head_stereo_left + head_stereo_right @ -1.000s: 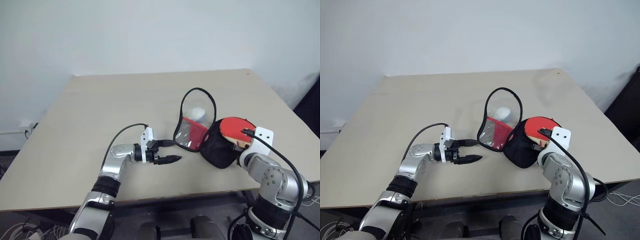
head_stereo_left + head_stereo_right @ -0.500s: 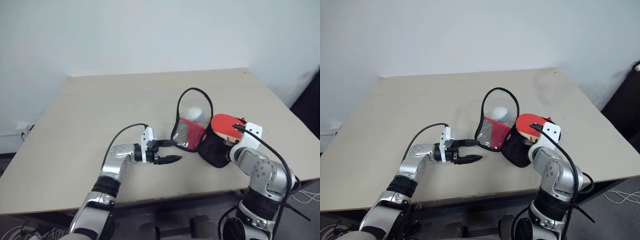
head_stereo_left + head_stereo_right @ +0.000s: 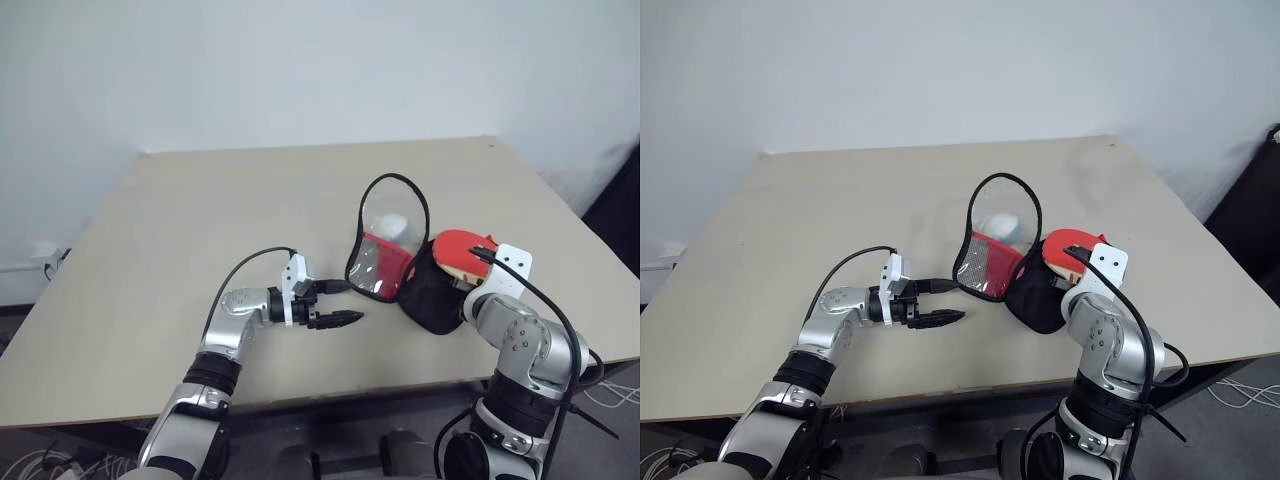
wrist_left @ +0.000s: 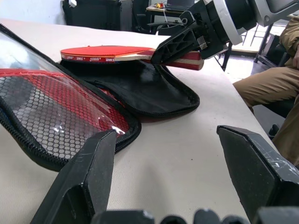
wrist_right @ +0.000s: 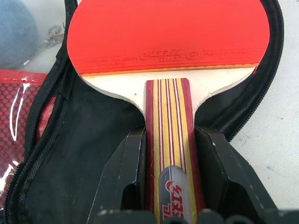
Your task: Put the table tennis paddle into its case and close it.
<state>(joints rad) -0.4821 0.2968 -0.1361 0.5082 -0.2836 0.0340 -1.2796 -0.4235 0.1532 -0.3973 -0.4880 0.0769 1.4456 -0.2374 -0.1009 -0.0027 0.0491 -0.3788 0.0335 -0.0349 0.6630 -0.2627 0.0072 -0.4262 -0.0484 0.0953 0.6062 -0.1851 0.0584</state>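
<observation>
The table tennis paddle (image 5: 168, 51) hangs over the open case (image 5: 84, 154) — our right jaws clench its handle, left jaws released; we'd lower it flat.

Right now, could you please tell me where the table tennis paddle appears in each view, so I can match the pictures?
Left eye view: paddle right of centre, over the black case.
Right eye view: paddle right of centre, above the case.
Left wrist view: paddle across the top, level, above the case.
Right wrist view: paddle at centre, handle between the right gripper jaws.
Shared landmark: the case's black zipper rim.
</observation>
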